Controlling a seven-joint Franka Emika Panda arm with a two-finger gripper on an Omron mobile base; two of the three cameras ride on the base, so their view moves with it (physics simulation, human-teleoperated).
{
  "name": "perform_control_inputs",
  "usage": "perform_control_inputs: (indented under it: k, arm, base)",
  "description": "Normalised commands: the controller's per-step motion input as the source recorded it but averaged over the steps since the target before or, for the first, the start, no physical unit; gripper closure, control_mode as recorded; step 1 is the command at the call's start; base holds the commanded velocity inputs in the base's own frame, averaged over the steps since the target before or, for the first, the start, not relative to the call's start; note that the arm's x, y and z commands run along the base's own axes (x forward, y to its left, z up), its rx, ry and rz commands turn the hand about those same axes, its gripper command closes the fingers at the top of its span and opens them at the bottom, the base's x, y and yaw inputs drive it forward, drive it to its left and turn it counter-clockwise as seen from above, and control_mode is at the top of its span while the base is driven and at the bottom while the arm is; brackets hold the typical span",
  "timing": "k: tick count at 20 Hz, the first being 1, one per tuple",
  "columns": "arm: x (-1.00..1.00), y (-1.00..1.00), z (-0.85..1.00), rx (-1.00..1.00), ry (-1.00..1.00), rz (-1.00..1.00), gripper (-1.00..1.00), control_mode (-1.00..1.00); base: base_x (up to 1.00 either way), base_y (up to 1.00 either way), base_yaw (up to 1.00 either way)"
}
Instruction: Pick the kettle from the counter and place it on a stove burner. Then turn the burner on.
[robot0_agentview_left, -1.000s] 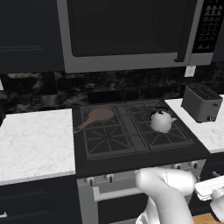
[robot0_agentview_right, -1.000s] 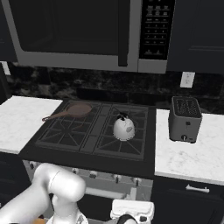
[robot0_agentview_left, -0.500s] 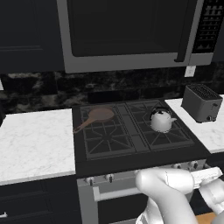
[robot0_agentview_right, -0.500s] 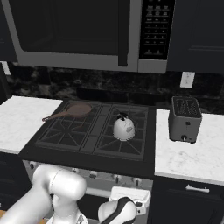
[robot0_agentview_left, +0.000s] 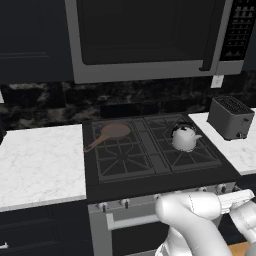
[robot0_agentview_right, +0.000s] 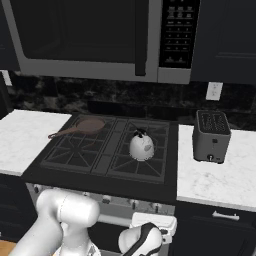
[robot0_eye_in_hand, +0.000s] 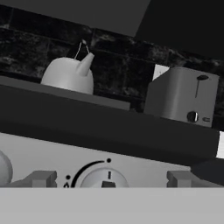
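The kettle (robot0_agentview_left: 184, 138) sits on the front right stove burner (robot0_agentview_right: 145, 148), spout toward the toaster (robot0_agentview_right: 212, 135). A copper frying pan (robot0_agentview_left: 111, 133) occupies the rear left burner. Low before the control knob (robot0_eye_in_hand: 104, 180), the gripper's jaws stand fully apart, holding nothing. No writing is legible.

Light: I see dim, even rendered light; dark cabinets swallow detail.
Shadows: soft, faint.
Sharpness: crisp, no blur.

- kettle (robot0_agentview_left: 184, 138): shiny silver-white metal, smooth;
- frying pan (robot0_agentview_left: 114, 132): matt copper-brown;
- stove burner (robot0_agentview_left: 188, 150) grate: black, cast-iron look;
- worktop (robot0_agentview_left: 37, 162): white marble, faint grey veins;
- toaster (robot0_agentview_right: 211, 135): dull grey metal;
- backsplash (robot0_agentview_right: 125, 99): dark mottled stone.
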Motion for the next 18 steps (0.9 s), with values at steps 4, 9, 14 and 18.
perform_control_inputs:
  k: [4, 9, 14, 18]
  arm:
    - [0.03, 0.0, -0.15, -0.03, 0.01, 0.0, -1.0, -1.0]
    - [0.19, 0.0, -0.26, -0.05, 0.01, 0.0, -1.0, -1.0]
    - [0.16, 0.0, 0.0, 0.0, 0.0, 0.0, -1.0, -1.0]
    - [0.11, 0.0, -0.01, 0.0, 0.0, 0.0, -1.0, -1.0]
  base:
    - [0.0, 0.0, 0.0]
    - [0.0, 0.0, 0.0]
    - [0.0, 0.0, 0.0]
    - [0.0, 0.0, 0.0]
